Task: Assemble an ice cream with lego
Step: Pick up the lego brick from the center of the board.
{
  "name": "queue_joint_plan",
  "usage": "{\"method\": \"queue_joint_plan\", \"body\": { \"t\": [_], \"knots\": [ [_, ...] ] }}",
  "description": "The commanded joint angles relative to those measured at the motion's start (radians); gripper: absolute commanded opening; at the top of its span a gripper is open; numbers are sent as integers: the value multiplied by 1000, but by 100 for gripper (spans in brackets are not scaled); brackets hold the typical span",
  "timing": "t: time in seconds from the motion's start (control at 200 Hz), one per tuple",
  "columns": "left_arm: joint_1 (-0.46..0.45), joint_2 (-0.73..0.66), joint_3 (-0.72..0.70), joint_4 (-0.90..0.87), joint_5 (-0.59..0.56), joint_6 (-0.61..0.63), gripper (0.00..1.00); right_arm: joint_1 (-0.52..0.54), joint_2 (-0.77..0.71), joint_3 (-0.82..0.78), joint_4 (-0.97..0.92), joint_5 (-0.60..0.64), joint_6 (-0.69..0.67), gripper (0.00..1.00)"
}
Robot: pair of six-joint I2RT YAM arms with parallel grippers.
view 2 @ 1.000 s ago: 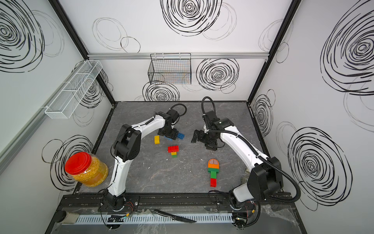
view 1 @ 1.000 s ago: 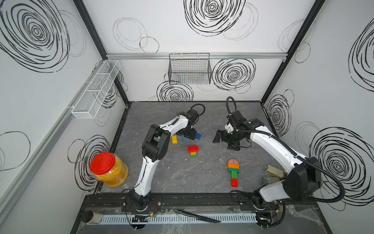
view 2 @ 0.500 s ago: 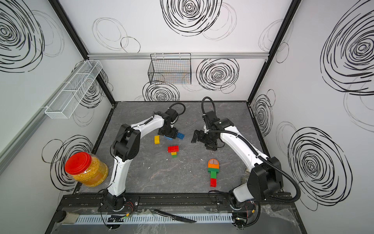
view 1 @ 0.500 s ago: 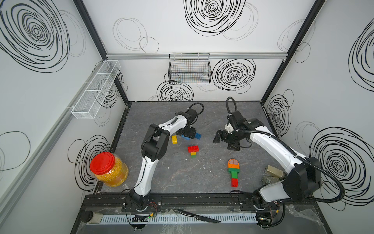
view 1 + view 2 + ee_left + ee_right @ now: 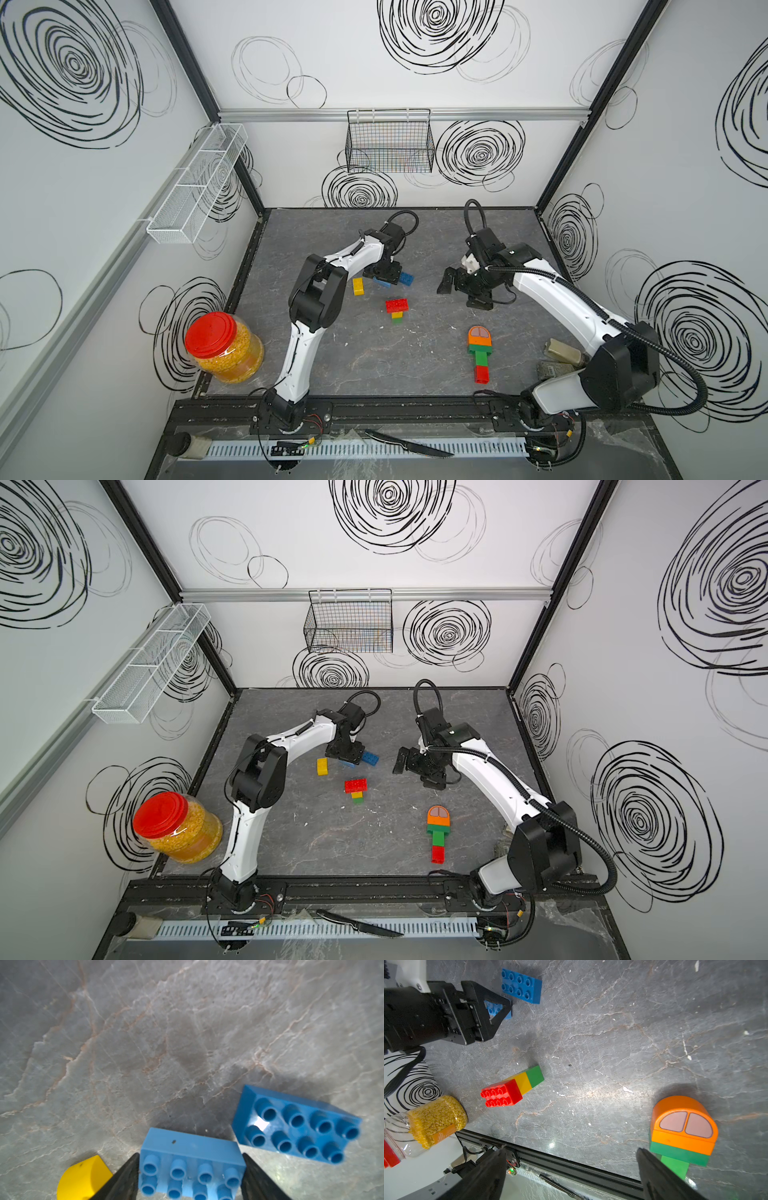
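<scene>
Now the left claw has a blue brick by its ends

Closest to me, short of the red-yellow-green stack (image 5: 397, 309) and off to its right, one ice cream (image 5: 480, 347) lies flat on the table (image 5: 374, 365). It has an orange dome, a green bar, and a green and red stem. It looks finished, and I'd guess it was parked there to keep the middle free. The stack itself stands upright, seemingly a second cone waiting for more pieces.

Just beyond the stack, to its left, lies a yellow piece (image 5: 358, 286). Straight beyond the stack, the left gripper (image 5: 190, 1156) reaches down over a lighter blue brick (image 5: 187, 1147). Its jaws sit flat against the brick's two short ends, and the brick rests on the table. Taking it endwise leaves the studs clear for pressing on.

A darker blue brick (image 5: 295, 1122) lies just beside that one, slightly farther right of the stack. Well to the stack's right, the right gripper (image 5: 571, 1148) hangs spread wide with nothing in it, probably ready to steady the stack.
</scene>
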Motion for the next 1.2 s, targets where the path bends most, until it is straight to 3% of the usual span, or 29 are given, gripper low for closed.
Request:
{"method": "queue_joint_plan", "body": {
  "t": [0.0, 0.605, 0.956, 1.196],
  "knots": [
    [1, -39, 6, -1, -6, 0, 82, 1, -21, -11, -7, 4, 10, 100],
    [-2, -23, 18, 14, -9, -7, 79, -7, -38, -23, -8, 1, 8, 100],
    [-5, -26, 16, 7, -19, -16, 65, -7, -39, -19, -12, 2, 7, 100],
    [-8, -94, 12, -16, -32, -42, 64, -8, -46, -26, 3, -5, 8, 100]
  ]
}}
